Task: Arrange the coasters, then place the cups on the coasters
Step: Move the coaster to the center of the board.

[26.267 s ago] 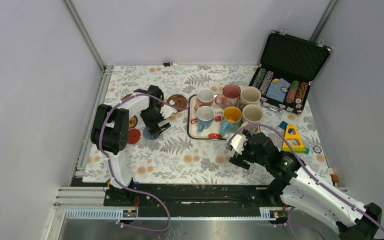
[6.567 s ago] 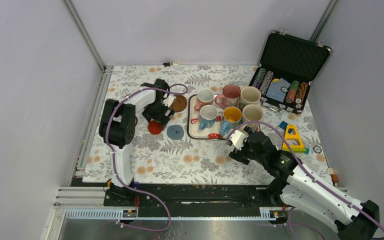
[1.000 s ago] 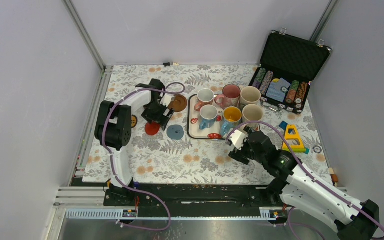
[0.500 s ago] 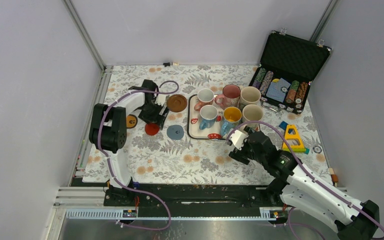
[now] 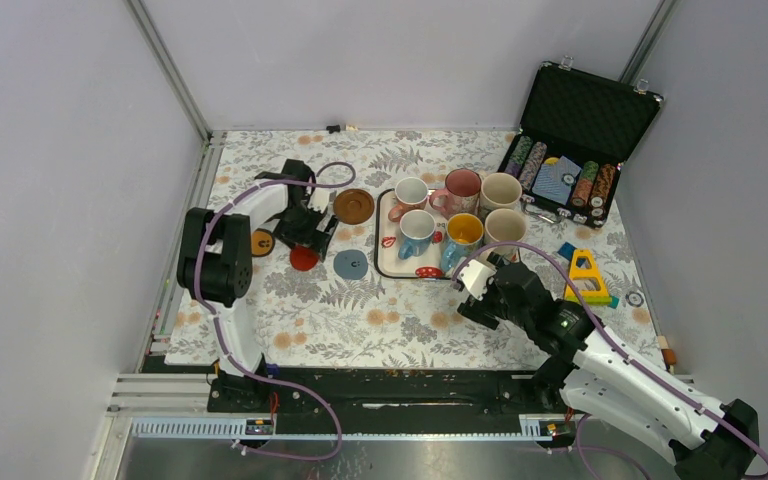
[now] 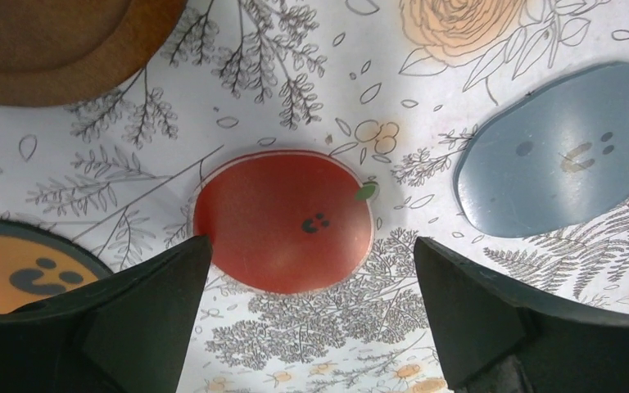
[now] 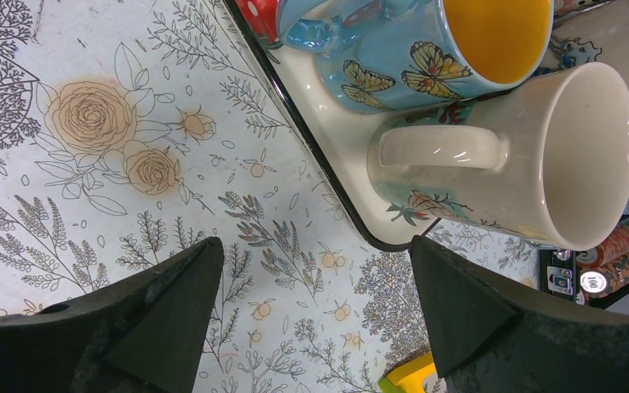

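Your left gripper (image 6: 311,250) hangs empty with its jaws spread wide, straddling the red coaster (image 6: 282,221); that disc lies flat on the cloth (image 6: 295,90), with the grey-blue coaster (image 6: 561,151) just beside it on one side and the black-and-orange coaster (image 6: 16,274) on the other. The brown coasters (image 6: 49,41) sit further back, though you cannot tell how many there are.

Your right gripper (image 7: 313,246) is also wide open and holds nothing; it hovers near the tray (image 7: 319,180), at the corner where the cream cup (image 7: 540,155) stands. All six cups (image 5: 460,215) crowd that tray; none is on a coaster yet.

Watch these risks:

- The red disc is thin and flat; if you close too high, the fingers will likely skate over it; too low, and they may bunch the cloth and drag the neighbours.
- One finger overlaps the black-and-orange disc in the wrist view; you cannot tell whether it touches, so a sideways move may shove that disc.
- Coasters set too close will probably leave no room for the handles.
- The cups stand tightly packed; a right-hand reach could knock the cream cup or slide the tray.
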`<state>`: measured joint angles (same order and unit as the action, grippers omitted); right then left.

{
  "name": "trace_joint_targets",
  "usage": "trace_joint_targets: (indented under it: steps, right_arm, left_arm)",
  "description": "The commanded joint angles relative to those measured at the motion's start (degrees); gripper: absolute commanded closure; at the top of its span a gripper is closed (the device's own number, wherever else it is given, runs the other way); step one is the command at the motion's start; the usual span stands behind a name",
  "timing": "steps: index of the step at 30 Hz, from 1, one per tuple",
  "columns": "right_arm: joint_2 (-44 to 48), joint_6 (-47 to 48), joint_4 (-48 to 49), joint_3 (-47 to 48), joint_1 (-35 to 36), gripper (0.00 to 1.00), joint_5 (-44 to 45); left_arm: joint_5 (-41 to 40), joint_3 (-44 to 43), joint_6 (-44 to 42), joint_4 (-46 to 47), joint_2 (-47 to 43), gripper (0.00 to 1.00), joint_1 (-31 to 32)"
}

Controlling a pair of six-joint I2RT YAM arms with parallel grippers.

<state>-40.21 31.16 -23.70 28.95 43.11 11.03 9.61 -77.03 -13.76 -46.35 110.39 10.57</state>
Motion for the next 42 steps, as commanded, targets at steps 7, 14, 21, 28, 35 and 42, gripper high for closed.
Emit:
trace_joint_targets:
  steps: [7, 14, 21, 28, 35, 42]
  right_arm:
    - [1.3, -0.3, 0.9, 0.5, -0.4, 0.08, -0.8]
    - [1.5, -0.6, 0.8, 0.8, -0.4, 0.08, -1.7]
    - [3.0, -0.7, 0.7, 0.7, -0.5, 0.08, -2.5]
    - [3.2, -0.6, 0.6, 0.7, -0.4, 0.08, -2.8]
    - [3.4, -0.6, 0.5, 0.6, -0.4, 0.08, -3.1]
    - [3.2, -0.5, 0.6, 0.5, -0.4, 0.08, -3.2]
  left_arm:
    - [-4.7, -5.4, -0.6, -3.2, -5.5, 0.01, -1.4]
    - [-6.8, -8.7, -0.4, -2.6, -4.0, 0.01, -8.0]
    - [-8.0, -13.2, -0.8, -3.4, 1.7, 0.01, -12.4]
    - [-7.7, -18.7, -1.4, -7.0, 7.5, 0.01, -14.1]
    - [-9.3, -20.0, -1.8, -7.1, 10.6, 0.01, -15.3]
    - [-13.1, -22.5, -2.0, -7.9, 14.5, 0.01, -15.8]
